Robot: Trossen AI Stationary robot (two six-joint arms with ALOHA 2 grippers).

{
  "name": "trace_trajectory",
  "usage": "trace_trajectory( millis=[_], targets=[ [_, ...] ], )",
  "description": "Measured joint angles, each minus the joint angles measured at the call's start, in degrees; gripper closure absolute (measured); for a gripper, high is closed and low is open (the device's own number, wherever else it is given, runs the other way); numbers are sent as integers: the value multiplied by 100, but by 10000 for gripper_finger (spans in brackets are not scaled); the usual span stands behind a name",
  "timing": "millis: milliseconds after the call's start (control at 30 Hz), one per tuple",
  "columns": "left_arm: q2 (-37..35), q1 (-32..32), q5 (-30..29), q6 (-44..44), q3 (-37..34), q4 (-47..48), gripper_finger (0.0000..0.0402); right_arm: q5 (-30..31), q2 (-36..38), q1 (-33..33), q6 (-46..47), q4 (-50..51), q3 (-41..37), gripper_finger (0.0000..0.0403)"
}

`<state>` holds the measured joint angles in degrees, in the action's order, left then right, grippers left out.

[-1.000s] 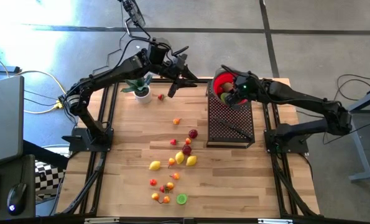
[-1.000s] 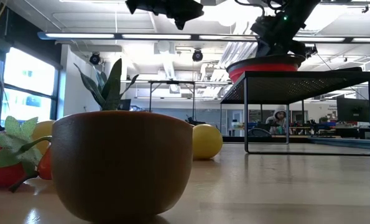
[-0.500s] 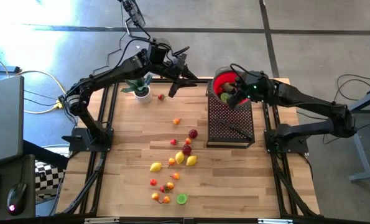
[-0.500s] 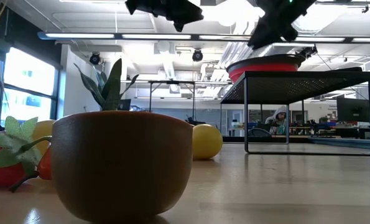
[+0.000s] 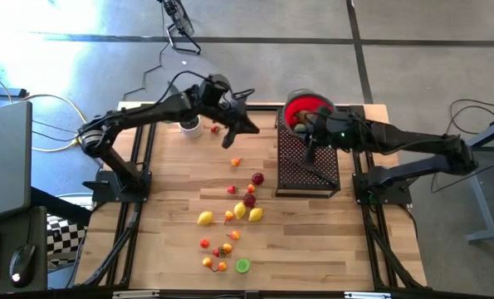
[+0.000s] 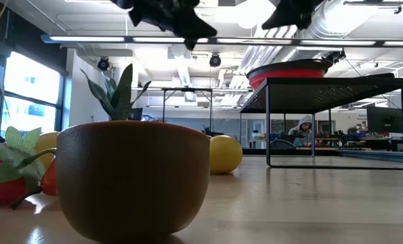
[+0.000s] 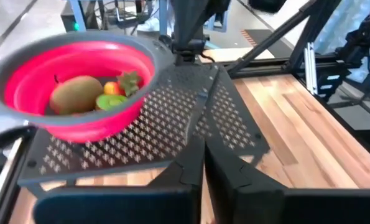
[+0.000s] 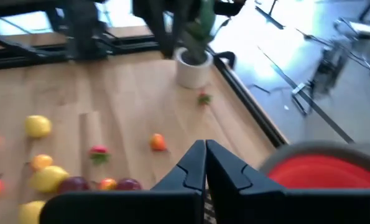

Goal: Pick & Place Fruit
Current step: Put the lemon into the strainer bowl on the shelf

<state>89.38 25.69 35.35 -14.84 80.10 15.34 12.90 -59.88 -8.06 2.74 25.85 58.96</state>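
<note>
Inside red bowl (image 7: 79,68), left wrist and high views reveal fruit (image 7: 76,93); both end effectors closed, empty.

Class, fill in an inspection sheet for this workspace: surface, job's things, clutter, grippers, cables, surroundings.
Surface: wooden table, bare in places.
Job's things: fruit scattered mid-table; a few pieces in the red bowl on the black mesh stand; halved kiwi close to the low camera.
Clutter: potted plant at the far edge.
Grippers: left gripper above the table, jaws shut, empty; right gripper over the stand, jaws shut, empty.
Cables: yellow and white leads left of the table.
Surroundings: a person seated far behind.
</note>
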Motion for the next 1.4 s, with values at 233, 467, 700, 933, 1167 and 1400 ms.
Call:
trace_trajectory(
  millis=[233, 467, 700, 933, 1167, 1400],
  targets=[
    [-809, -51, -500, 326, -1019, -260, 390, 38, -39, 500, 1, -627, -322, 399],
    [-1463, -439, -1822, 864, -1614, 628, 389, 64, -39, 661, 202, -1007, -571, 399],
    [-1623, -1181, -3003, 1099, -1627, 1664, 389, 62, -39, 700, 215, -1323, -654, 399],
    [-1621, -1707, -3045, 2047, -1627, 2508, 389, 21, -39, 700, 219, -1414, -654, 399],
    [-1621, -2158, -3058, 3323, -1627, 3285, 389, 15, -39, 700, 219, -1435, -654, 399],
    [-1619, -2507, -3058, 4565, -1627, 3792, 389, -151, -39, 700, 219, -1431, -654, 399]
  ],
)
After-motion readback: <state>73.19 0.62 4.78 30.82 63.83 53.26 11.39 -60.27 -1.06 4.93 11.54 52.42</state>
